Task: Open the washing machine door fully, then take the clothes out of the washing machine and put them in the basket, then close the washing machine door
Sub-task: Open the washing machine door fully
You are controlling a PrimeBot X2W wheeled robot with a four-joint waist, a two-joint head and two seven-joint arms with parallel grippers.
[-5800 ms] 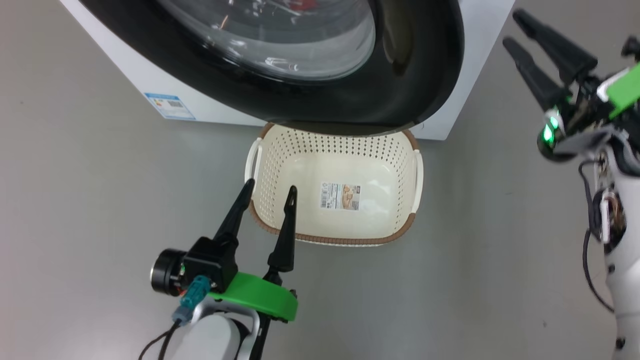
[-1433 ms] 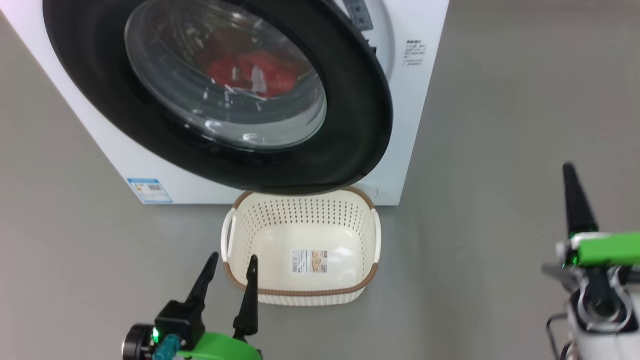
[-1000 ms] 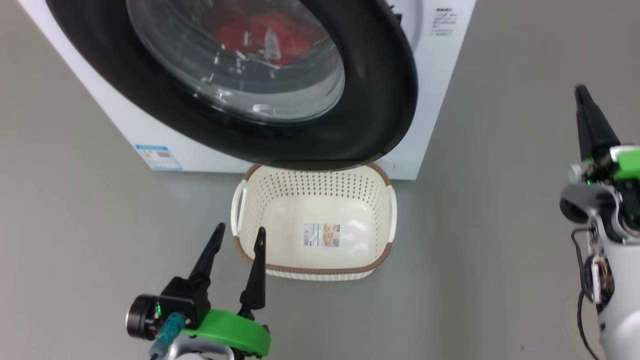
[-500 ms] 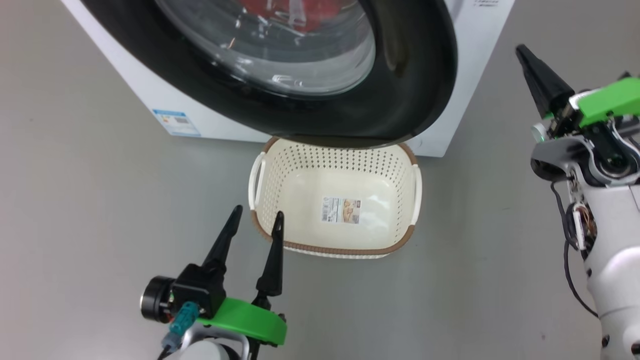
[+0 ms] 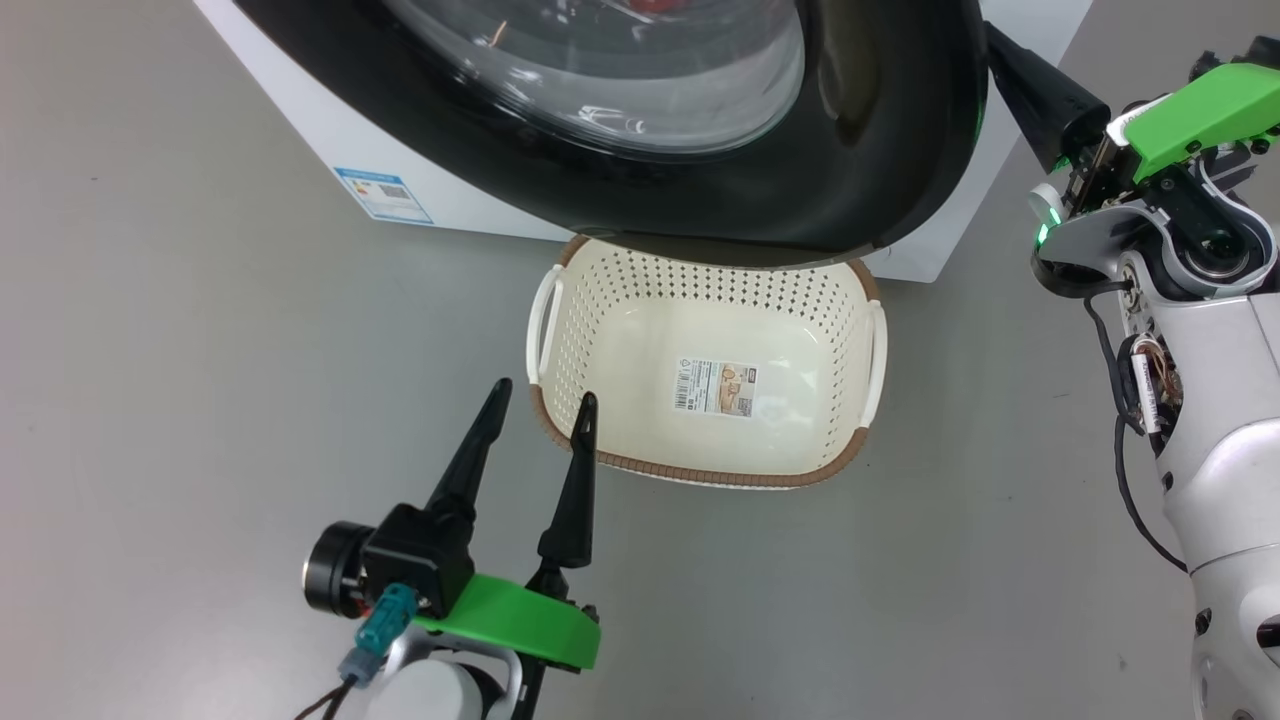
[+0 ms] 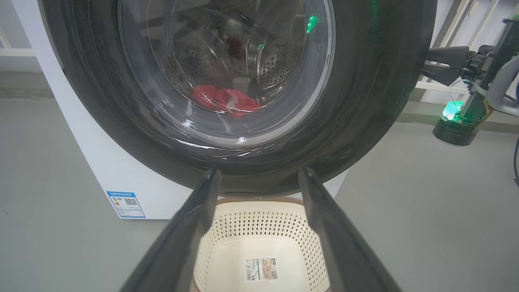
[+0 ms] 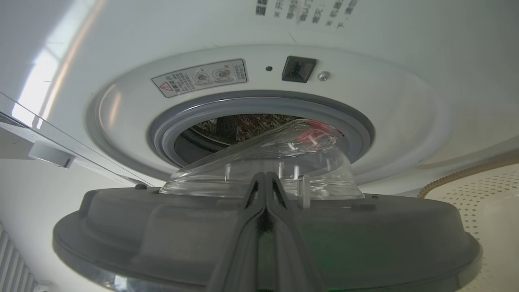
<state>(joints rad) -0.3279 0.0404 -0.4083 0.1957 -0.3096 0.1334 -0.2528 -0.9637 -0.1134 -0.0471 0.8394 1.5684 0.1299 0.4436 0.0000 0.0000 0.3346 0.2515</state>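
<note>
Two dark fingers of the right gripper (image 5: 1005, 55) are pressed flat together with nothing between them, and in the right wrist view their tips sit on or just beside the inner side of the washing machine door (image 5: 860, 150), below the bulge of the glass; we cannot tell whether they truly touch. The door stands only partly swung out from the washing machine (image 5: 470, 205), so we judge the opening step unfinished. To do it well, we should push near the door's free edge, where leverage is best, and follow its hinge arc rather than shove straight, keeping the tips off the smooth glass, where they could slip. The basket (image 5: 700, 472) sits on the floor right in front of the washer, its far rim under the door's lower edge, so we should watch that the door passes over it. The left gripper (image 5: 545, 392) hangs near the basket's near corner, fingers spread wide and empty; we would keep it out of the door's sweep. The clothes (image 6: 225, 99) lie in the drum, red behind the glass.
</note>
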